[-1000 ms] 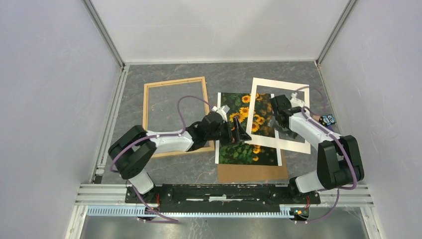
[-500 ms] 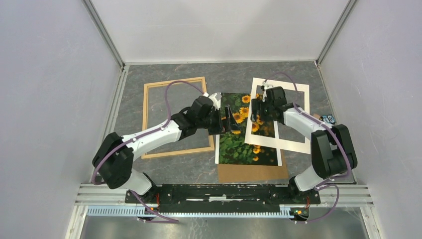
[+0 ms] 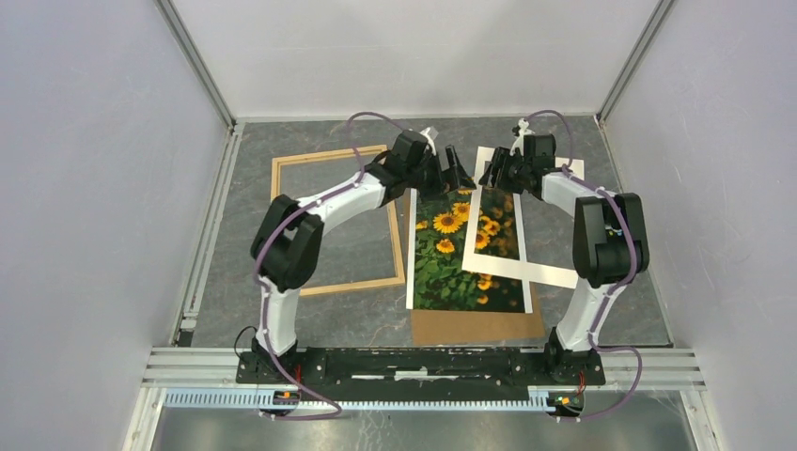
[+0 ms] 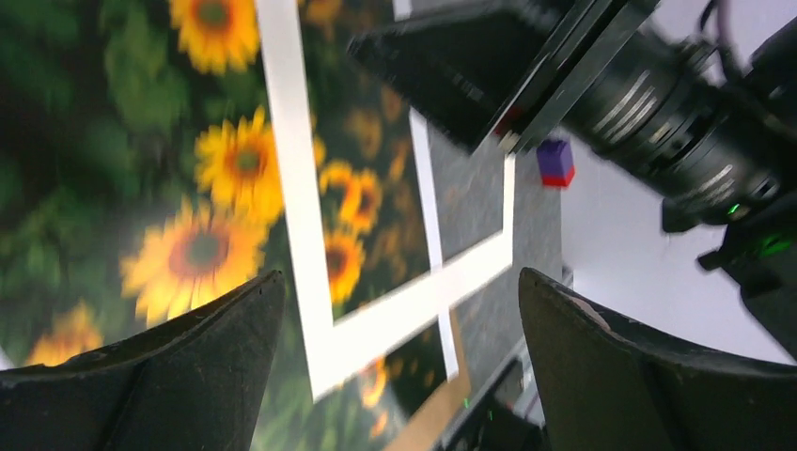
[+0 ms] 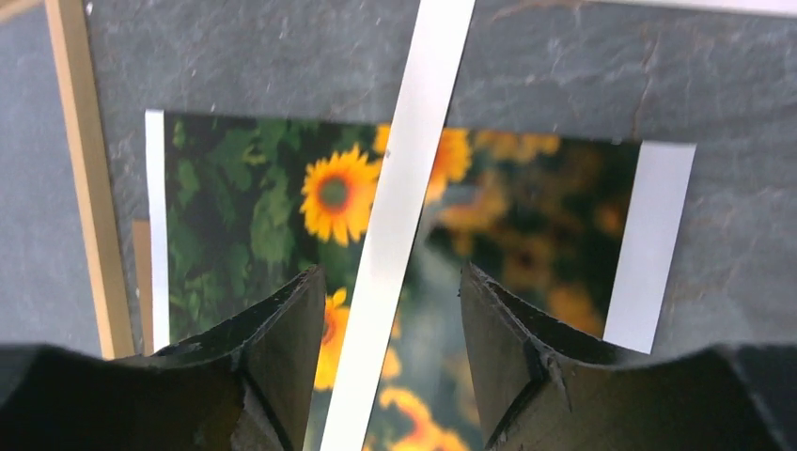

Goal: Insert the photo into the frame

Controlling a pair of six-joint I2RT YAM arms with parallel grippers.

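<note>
Our left gripper (image 3: 453, 162) is spread wide with nothing in it, hovering over the far edge of the photo (image 3: 442, 254). The frame (image 3: 320, 155) lies off to its left. Our right gripper (image 3: 491, 174) is roughly half open, straddling the white mat (image 3: 526, 272)'s inner strip without pinching it. We'd clear that mat off first, lifting gently so the print underneath doesn't drag.

white mat (image 3: 526, 271): flat, tilted | brown board (image 3: 475, 327): flat, just nearer | small blue-red block (image 4: 554, 162): near mat
</note>
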